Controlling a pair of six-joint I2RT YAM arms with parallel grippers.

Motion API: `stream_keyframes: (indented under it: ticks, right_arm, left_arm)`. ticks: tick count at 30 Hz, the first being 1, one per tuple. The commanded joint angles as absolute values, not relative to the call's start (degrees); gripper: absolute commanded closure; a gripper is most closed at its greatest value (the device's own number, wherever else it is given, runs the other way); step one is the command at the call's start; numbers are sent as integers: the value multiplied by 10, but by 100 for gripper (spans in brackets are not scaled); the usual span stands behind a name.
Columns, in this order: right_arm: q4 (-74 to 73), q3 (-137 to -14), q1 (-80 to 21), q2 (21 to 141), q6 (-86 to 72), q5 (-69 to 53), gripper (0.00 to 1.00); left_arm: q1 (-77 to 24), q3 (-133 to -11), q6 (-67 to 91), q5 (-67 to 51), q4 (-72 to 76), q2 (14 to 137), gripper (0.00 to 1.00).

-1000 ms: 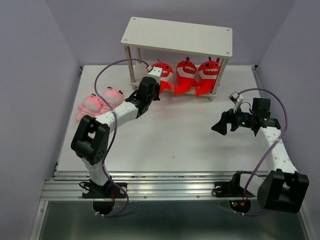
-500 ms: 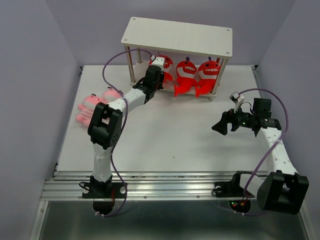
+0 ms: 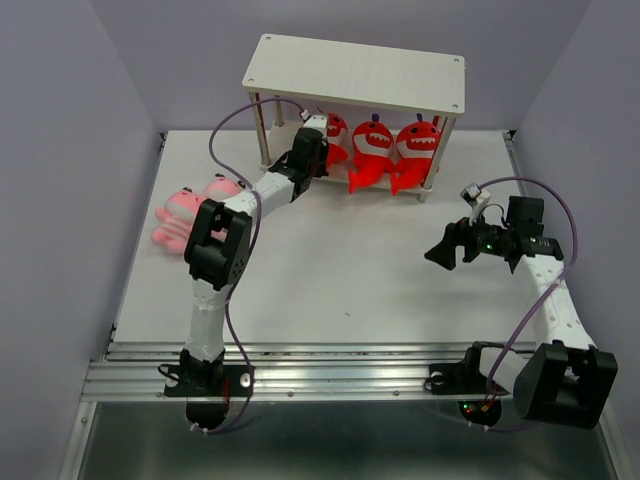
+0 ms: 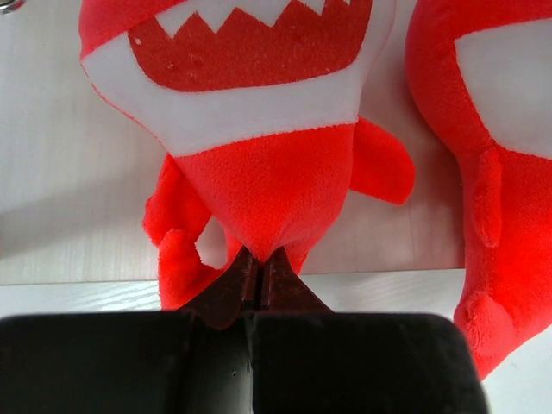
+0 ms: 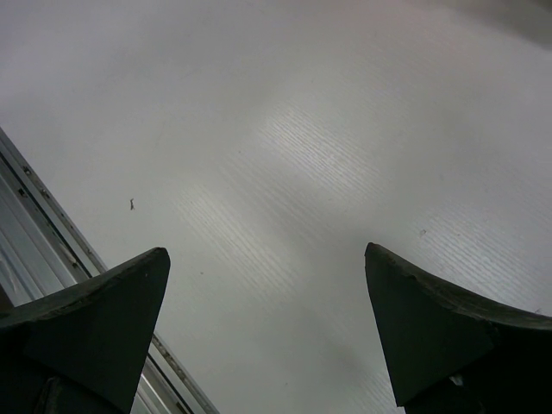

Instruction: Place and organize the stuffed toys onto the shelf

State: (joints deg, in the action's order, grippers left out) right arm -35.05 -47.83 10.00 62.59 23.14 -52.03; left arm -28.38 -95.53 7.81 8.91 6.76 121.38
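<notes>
White surface (image 3: 340,290), lavender walls on three sides. Shelf (image 3: 355,72) stands at the far edge. Three red toys sit in a row on its lower board, under the top board.

Leftmost red toy (image 4: 259,181): left fingers (image 4: 244,283) are pressed together at its bottom tip, with plush nipped between them. Its body lies directly ahead of the fingertips on the lower board, toothy mouth at the far end.

Middle red toy (image 4: 483,198) is just beside it on the right. Third red toy (image 3: 416,148) is near the shelf's right front leg.

Two pink toys (image 3: 180,215) lie together on the surface, left of the shelf.

Right fingers (image 5: 95,319) are spread wide over bare surface, well apart from every toy.
</notes>
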Motion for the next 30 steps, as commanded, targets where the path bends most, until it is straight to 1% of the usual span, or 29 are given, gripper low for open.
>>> stream_keyframes:
  ticks: [1,5,9,10,12,13,15,16,17,19,20,22,23,26,30]
  right_arm:
    - [-323,-477,108,618,240,-519,0]
    - [-323,-477,108,621,241,-517,0]
    - [-323,-477,108,623,242,-516,0]
    - [-323,-478,108,622,242,-516,0]
    - [-323,-478,108,623,242,-515,0]
    - [-323,-478,108,624,242,-515,0]
    - [-323,-477,108,624,242,-513,0]
    - [-323,-477,108,626,242,-513,0]
    - [-323,-478,108,626,242,-512,0]
    - [-323,-478,108,626,242,-512,0]
    - [-323,-477,108,626,242,-511,0]
    - [-323,-477,108,627,243,-511,0]
    - [-323,-478,108,628,243,-510,0]
    - [-323,-478,108,628,243,-510,0]
    - [-323,-478,113,628,243,-509,0]
  left_arm:
    - [-282,-999,91,70,76,1215,99]
    - [-282,-991,98,67,77,1214,97]
    - [-283,-983,100,64,78,1210,93]
    - [-283,-978,101,63,79,1208,89]
    - [-283,-971,103,63,80,1206,85]
    - [-283,-970,104,65,80,1204,79]
    - [-283,-966,107,66,79,1200,74]
    - [-282,-965,108,66,77,1200,68]
    - [-282,-965,109,68,76,1199,64]
    - [-283,-964,112,70,71,1196,61]
    - [-283,-963,113,71,71,1194,57]
    - [-283,-961,115,76,69,1189,52]
    - [-282,-959,116,78,69,1187,49]
    - [-282,-955,116,81,69,1178,44]
    - [-282,-953,115,80,69,1165,43]
